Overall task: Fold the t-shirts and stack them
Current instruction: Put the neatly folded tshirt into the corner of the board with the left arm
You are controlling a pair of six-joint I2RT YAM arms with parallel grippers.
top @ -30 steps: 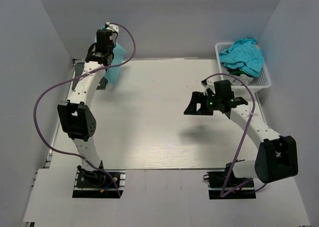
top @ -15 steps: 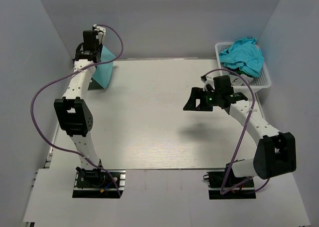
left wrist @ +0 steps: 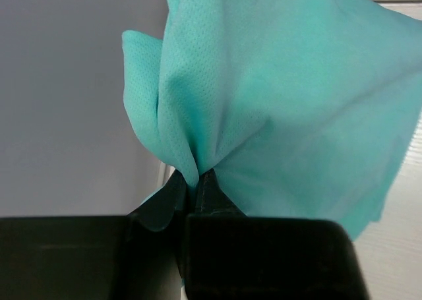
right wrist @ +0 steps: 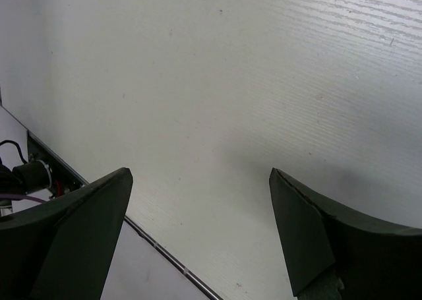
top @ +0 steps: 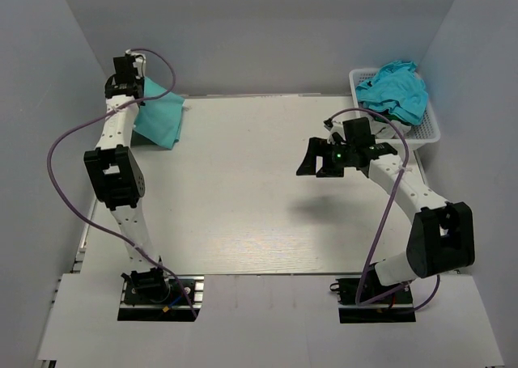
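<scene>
A folded teal-green t-shirt (top: 160, 117) hangs from my left gripper (top: 129, 83) at the table's far left corner, its lower edge on or just above the table. In the left wrist view the jaws are shut on a bunched corner of the shirt (left wrist: 277, 95), with my left gripper (left wrist: 196, 181) pinching it. My right gripper (top: 312, 159) is open and empty above the right half of the table; its view shows bare table between its fingers (right wrist: 303, 234). More t-shirts, turquoise-blue (top: 395, 89) over a darker one, lie heaped in the basket.
A white lattice basket (top: 427, 132) stands at the far right corner of the white table (top: 243, 198). Grey walls close in the left, back and right. Purple cables loop off both arms.
My left gripper has carried the teal-green shirt leftward into the far left corner. My right gripper has shifted slightly left and stays open.
</scene>
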